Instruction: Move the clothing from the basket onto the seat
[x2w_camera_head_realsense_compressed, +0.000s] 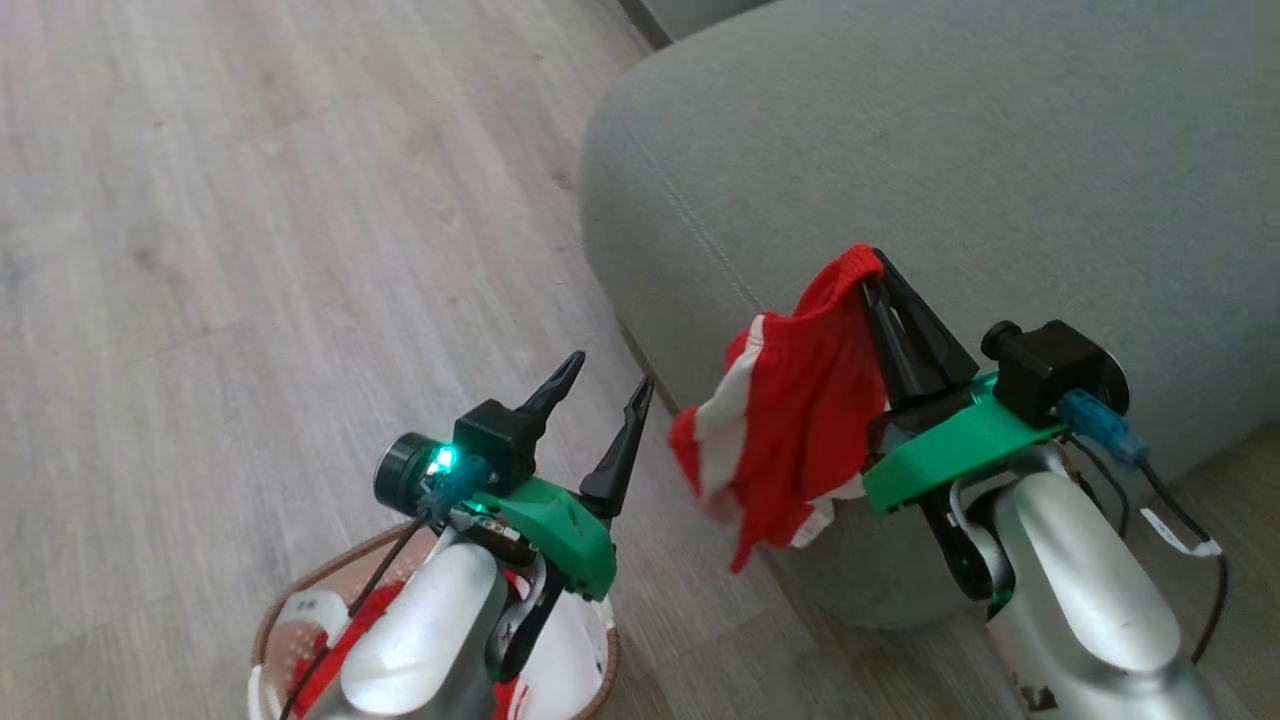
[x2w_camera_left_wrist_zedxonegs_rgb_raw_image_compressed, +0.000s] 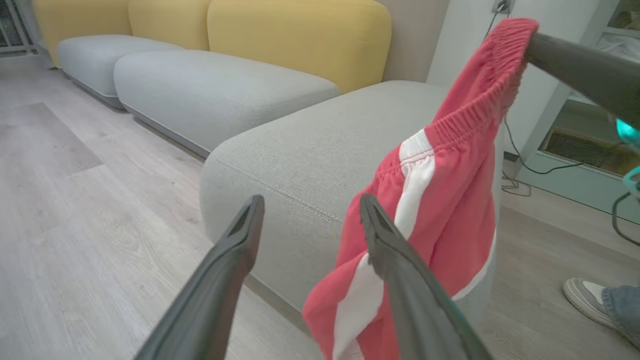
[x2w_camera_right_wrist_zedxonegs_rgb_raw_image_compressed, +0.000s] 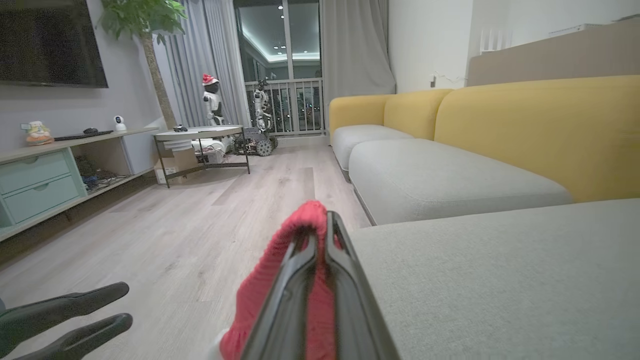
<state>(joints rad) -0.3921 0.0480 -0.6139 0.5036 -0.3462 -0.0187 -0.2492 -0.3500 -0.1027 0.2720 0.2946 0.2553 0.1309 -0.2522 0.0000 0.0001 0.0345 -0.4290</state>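
Your right gripper (x2w_camera_head_realsense_compressed: 880, 268) has its jaws pinched shut on the elastic waistband of the red shorts (x2w_camera_head_realsense_compressed: 800, 420). They hang at the seat's (x2w_camera_head_realsense_compressed: 950, 150) rounded front corner, 7 o'clock from the cushion's middle in the head view; you cannot tell whether they touch the upholstery. The left gripper (x2w_camera_head_realsense_compressed: 610, 372) has its jaws spread wide, holding nothing, at 9 o'clock of the shorts. The basket (x2w_camera_head_realsense_compressed: 300, 590) sits at 7 o'clock, cut by the frame edge and mostly hidden under the left forearm, with red-and-white cloth (x2w_camera_head_realsense_compressed: 335, 645) inside. The seat top lies open toward 1 o'clock. A person's shoe (x2w_camera_left_wrist_zedxonegs_rgb_raw_image_compressed: 582, 295) is at 4 o'clock in the left wrist view.
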